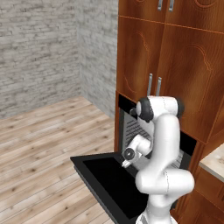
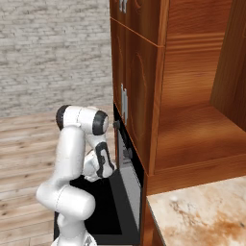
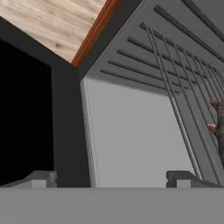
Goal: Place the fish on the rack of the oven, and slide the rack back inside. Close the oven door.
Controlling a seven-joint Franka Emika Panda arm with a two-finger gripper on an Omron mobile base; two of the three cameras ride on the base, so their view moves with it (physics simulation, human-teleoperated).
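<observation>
The oven [image 1: 131,127] stands in reddish-brown cabinetry with its black oven door [image 1: 107,179] folded down flat. In the hand view I look into the grey cavity. The thin wire rack [image 3: 181,109] runs along the right side of it. A small dark fish [image 3: 217,120] with a reddish tinge lies on the rack at the right edge, partly cut off. My gripper [image 3: 113,179] is open above the door at the cavity mouth, with nothing between its fingertips [image 3: 41,178]. In the left base view the gripper [image 1: 127,160] hangs low in front of the opening.
Ribbed shelf guides [image 3: 144,61] line the cavity wall. Wooden cabinet doors with silver handles [image 1: 153,85] rise above the oven. A stone counter [image 2: 202,216] lies to the right. Plank floor [image 1: 39,140] spreads to the left of the open door.
</observation>
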